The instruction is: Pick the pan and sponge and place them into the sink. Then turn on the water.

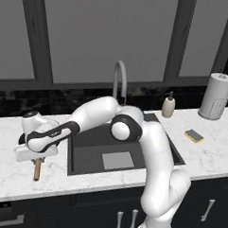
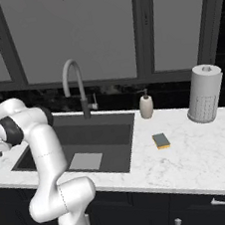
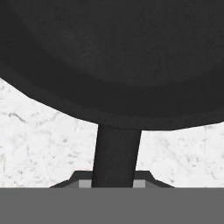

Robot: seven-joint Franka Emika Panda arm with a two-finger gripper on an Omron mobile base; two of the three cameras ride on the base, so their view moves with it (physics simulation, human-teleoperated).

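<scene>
Mostly hidden: pan (image 3: 113,57) under arm | handle (image 1: 37,169) visible | gripper state unclear

- One pan (image 3: 113,57) is sitting under the arm's hand, its handle (image 1: 37,169) sticking out.
- One sponge (image 2: 161,140) is lying on the counter (image 2: 201,158).
- One sink (image 1: 90,148) is showing.
- One faucet (image 2: 75,84) is standing behind it.
- One soap bottle (image 2: 145,105) is standing by.
- One paper towel roll (image 2: 204,93) is standing upright.
- One arm (image 1: 152,151) is reaching.
</scene>
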